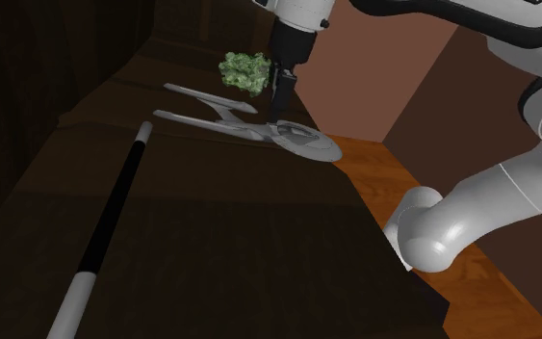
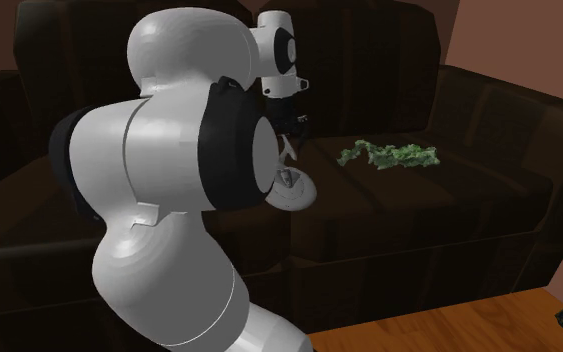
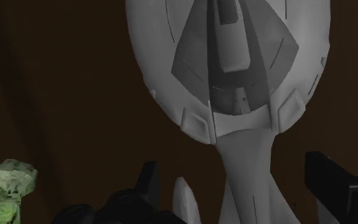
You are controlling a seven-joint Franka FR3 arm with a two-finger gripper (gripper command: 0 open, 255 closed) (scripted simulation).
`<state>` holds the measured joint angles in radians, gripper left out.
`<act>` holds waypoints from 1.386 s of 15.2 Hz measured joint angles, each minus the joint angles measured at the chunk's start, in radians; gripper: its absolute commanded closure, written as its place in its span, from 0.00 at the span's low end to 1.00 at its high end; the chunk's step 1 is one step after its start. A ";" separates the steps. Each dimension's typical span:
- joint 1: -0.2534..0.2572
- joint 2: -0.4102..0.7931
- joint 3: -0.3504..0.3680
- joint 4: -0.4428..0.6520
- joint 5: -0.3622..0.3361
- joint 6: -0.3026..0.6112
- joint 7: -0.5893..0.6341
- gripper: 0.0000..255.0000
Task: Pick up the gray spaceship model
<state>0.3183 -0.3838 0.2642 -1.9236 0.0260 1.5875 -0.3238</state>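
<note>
Dark sofa (image 2: 489, 200) bears the gray spaceship model (image 3: 234, 108), flat on its seat. The gripper (image 1: 281, 101) stands open astride the model's neck, holding nothing, evidently because the neck offers the narrowest grasp. A green clump (image 1: 245, 70) lies near the model's tail.

The spaceship model (image 1: 297, 141) is smooth, matt grey, scored with fine panel lines. The sofa (image 2: 449, 195) under it looks like dark brown leather with a faint sheen. The floor (image 1: 394, 178) is glossy orange wood. The arm (image 1: 495, 202) is glossy white, and the green clump (image 1: 245, 70) is rough and mottled.
</note>
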 measured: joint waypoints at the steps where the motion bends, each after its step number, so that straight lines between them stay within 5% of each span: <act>1: 0.006 0.001 0.005 -0.001 0.000 0.004 -0.009 0.00; 8: 0.016 -0.013 0.013 -0.093 0.004 0.084 -0.015 0.00; 9: 0.016 -0.014 0.013 -0.101 0.005 0.091 -0.015 1.00; 21: 0.015 -0.013 0.012 -0.087 0.004 0.079 -0.016 1.00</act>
<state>0.3335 -0.3964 0.2758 -2.0106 0.0299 1.6662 -0.3401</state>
